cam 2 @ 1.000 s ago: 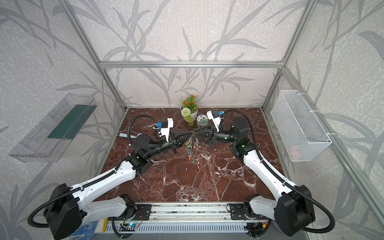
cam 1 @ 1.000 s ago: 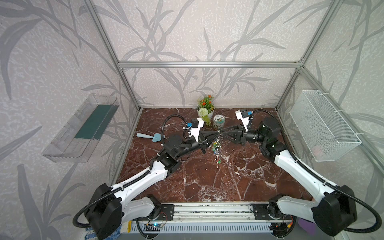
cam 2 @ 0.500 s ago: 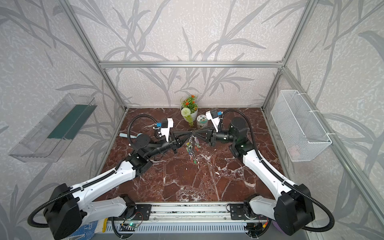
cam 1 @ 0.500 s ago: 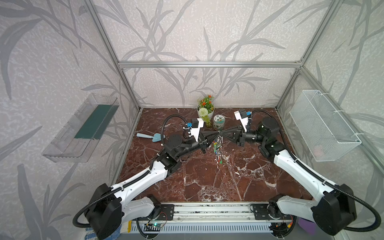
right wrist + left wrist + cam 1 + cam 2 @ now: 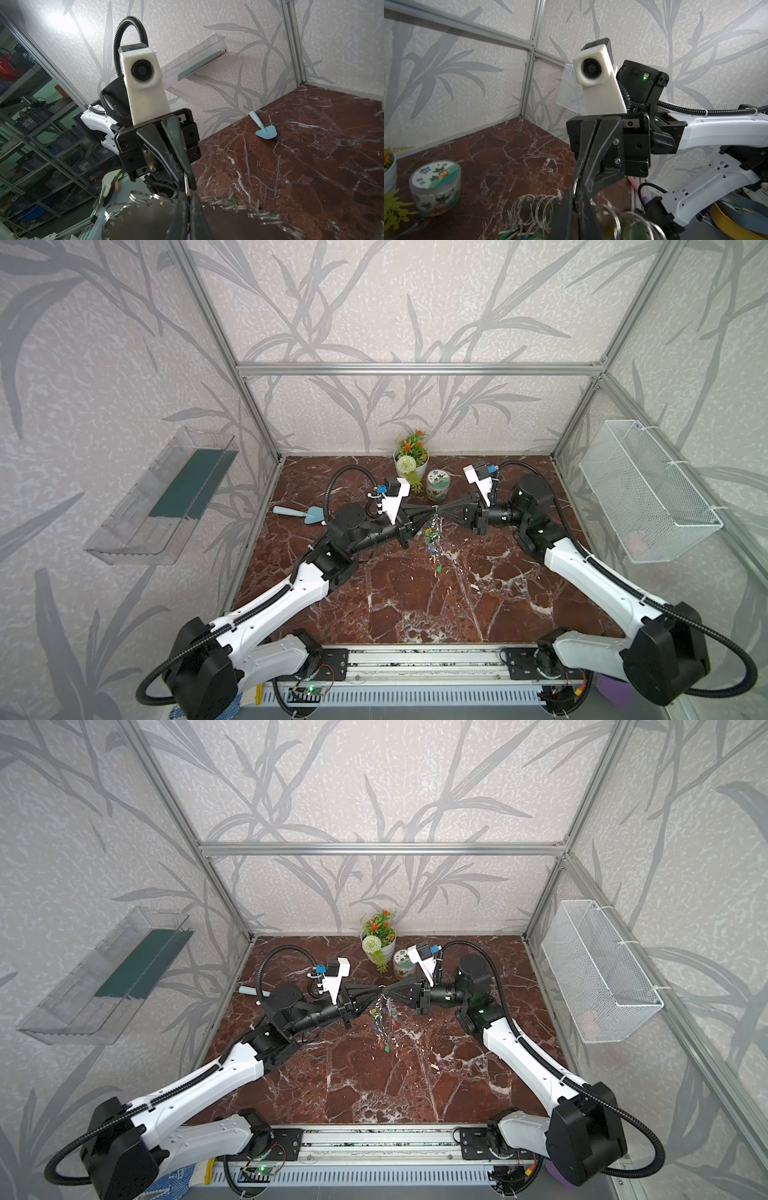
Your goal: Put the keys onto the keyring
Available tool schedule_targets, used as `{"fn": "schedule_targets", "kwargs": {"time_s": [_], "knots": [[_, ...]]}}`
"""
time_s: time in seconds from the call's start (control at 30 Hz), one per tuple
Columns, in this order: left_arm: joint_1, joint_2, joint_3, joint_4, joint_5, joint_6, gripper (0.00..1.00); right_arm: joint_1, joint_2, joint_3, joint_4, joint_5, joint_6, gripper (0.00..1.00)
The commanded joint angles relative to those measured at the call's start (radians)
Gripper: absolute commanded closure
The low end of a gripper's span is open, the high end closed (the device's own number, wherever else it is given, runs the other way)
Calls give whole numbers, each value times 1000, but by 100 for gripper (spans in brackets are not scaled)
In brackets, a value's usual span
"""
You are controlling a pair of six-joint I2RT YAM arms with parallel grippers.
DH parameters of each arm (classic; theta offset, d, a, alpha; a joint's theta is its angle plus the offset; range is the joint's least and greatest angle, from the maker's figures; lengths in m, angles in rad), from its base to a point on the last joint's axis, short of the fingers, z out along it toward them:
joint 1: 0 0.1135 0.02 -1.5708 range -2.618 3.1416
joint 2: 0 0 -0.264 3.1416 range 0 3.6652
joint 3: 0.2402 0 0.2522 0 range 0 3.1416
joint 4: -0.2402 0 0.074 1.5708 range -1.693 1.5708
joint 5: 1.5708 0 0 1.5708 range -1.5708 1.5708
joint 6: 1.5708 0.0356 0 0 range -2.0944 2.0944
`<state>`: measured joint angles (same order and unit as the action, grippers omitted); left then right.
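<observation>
The right gripper has slid a little toward the middle since a second ago. Its fingers, a bit apart then, now pinch tight on the thin wire of the keyring. The left gripper has hardly moved. Its fingers sit very close together with the same wire between the tips, but we cannot tell if they squeeze it. The keyring hangs where it hung before, in the air between the two grippers, over the middle of the marble table.

In both top views the bunch looks tiny. We make out green, red and blue tags, but we cannot pick out the lilac-tagged key. In the wrist views the tags are cut off at the edge and the nearest fingers are blurry.

Just behind the grippers stand a round jar and a flower pot. A small blue trowel lies beyond the left arm, which hides its blade in a top view. A wire basket hangs on one wall and a clear shelf on the other.
</observation>
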<state>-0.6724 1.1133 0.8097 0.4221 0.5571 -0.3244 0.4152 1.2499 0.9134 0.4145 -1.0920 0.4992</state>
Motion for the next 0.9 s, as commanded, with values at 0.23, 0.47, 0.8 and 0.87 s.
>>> {"fn": "schedule_targets", "kwargs": {"time_s": [0.23, 0.47, 0.8, 0.87], "knots": [[143, -49, 258, -710, 172, 379, 52, -2, -27, 24, -140, 29, -197, 100], [178, 81, 521, -1121, 243, 683, 49, 3, -33, 26, -202, 13, -300, 100], [134, 339, 838, -1414, 264, 821, 60, 25, -30, 8, -184, -6, -315, 100], [125, 368, 864, -1424, 253, 824, 60, 29, -29, 7, -184, -7, -315, 100]]}}
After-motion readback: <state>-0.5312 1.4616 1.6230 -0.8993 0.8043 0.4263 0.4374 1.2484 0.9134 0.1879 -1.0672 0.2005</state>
